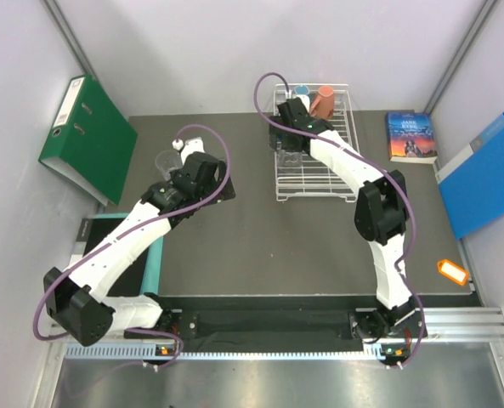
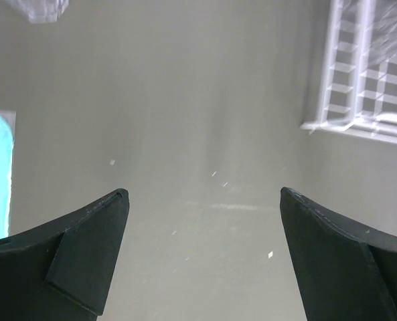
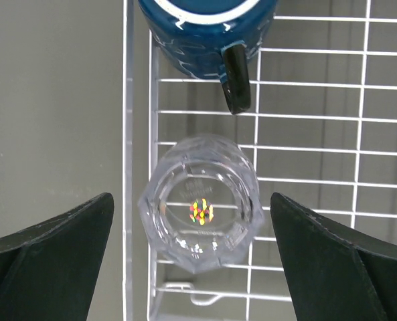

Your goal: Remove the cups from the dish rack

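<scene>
One clear glass stands in the dish rack; right jaws spread.

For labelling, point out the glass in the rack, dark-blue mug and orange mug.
glass (image 3: 199,207): right wrist view, centre.
dark-blue mug (image 3: 188,47): right wrist view, outer wall.
orange mug (image 1: 325,101): top external view, body.

Right wrist cam: the dark-blue mug just ahead of the right gripper gets chopped by the top edge, so only part of its body and the handle show. Left wrist cam: a clear glass far ahead-left of the left gripper is just a blurry sliver in the corner, and the dish rack ahead-right runs off frame. From above, the right arm hides part of the light-blue mug just beyond its gripper.
</scene>
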